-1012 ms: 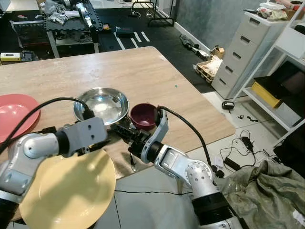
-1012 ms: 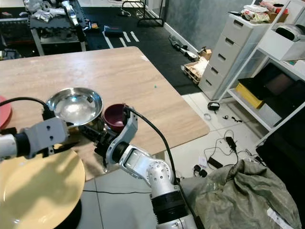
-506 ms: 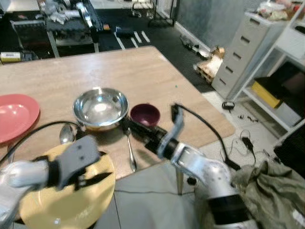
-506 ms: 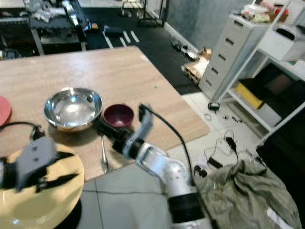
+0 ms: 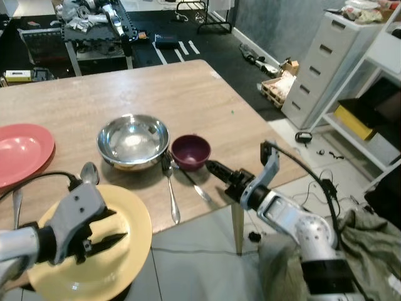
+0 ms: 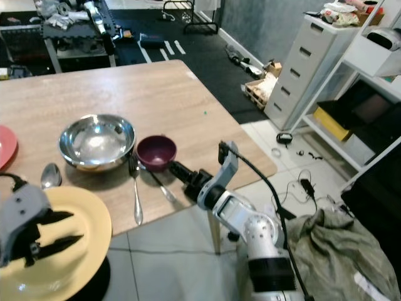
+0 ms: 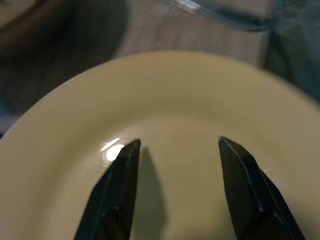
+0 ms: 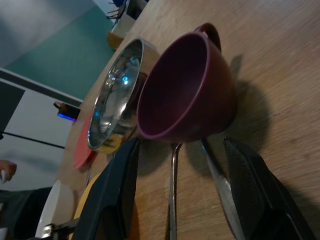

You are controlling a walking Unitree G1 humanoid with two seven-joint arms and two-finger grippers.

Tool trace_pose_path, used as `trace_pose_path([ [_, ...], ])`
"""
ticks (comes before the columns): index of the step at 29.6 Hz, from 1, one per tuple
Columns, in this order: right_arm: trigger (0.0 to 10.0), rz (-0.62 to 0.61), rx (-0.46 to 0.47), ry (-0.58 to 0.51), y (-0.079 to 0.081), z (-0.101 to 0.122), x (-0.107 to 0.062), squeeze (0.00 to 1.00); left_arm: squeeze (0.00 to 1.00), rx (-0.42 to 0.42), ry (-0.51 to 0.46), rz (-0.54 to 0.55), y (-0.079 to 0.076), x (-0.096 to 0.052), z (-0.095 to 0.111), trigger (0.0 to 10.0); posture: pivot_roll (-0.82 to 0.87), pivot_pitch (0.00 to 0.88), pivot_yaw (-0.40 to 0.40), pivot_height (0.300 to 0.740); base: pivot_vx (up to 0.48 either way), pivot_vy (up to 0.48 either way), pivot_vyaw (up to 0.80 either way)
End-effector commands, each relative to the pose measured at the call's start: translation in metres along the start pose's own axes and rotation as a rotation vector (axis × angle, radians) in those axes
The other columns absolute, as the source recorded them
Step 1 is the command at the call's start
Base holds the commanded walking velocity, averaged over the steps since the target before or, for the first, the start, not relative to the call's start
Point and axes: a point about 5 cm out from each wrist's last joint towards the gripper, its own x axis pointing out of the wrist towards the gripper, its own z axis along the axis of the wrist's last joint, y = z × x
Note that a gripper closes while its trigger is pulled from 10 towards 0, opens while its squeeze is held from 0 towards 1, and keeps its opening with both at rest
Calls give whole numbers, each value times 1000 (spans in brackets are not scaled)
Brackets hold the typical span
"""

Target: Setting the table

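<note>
Table (image 5: 188, 94): light wood, carrying the place setting along its near edge.

Left tool (image 5: 103, 233): hovering over the yellow plate (image 5: 135, 216) at the near left corner of the table. Fingers (image 7: 117, 190) are standing well apart, spread wide, with nothing between them; in the left wrist view the tips are hanging just above the plate's glossy face, and whether they are touching it cannot be told.

Right tool (image 6: 177, 170): reaching in low from the table's near right edge, pointing toward the maroon bowl (image 5: 190, 151). Its fingers (image 8: 117, 195) are parted wide and gripping nothing. In the right wrist view they are flanking a knife (image 5: 194, 186) and the handle of a fork (image 5: 169, 190) lying on the wood; no contact with either can be confirmed.

Maroon bowl: sitting upright on the table, just beside the steel bowl (image 5: 133, 140), to its right.

Steel bowl: shiny, sitting upright near the middle of the near edge.

Fork: lying on the table with its head by the two bowls and its handle running toward the near edge.

Knife: lying slanted just right of the fork, its far end close to the maroon bowl.

Spoon (image 5: 88, 172): lying left of the steel bowl, its handle toward the yellow plate.

Pink plate (image 5: 19, 150): resting flat at the far left of the table, well apart from the bowls.
</note>
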Motion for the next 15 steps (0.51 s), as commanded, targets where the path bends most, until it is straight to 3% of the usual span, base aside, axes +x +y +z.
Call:
trace_pose_path([
  [1, 10000, -16, -7, -11, -3, 1, 0, 0, 0, -14, 0, 43, 5, 9, -4, 10000, 145, 92, 2, 740, 0, 0, 0],
  [6, 10000, -49, -72, -26, -7, 5, 0, 0, 0, -118, -42, 120, 18, 23, -3, 10000, 132, 91, 6, 740, 0, 0, 0],
  [7, 10000, -77, -89, -51, -13, 12, -2, 0, 0, -141, -51, 142, 23, 34, -1, 10000, 130, 91, 5, 740, 0, 0, 0],
  [15, 10000, -133, -111, -100, -26, 26, -14, 0, 0, -135, -89, 168, 33, 70, 16, 10000, 99, 85, 14, 740, 0, 0, 0],
])
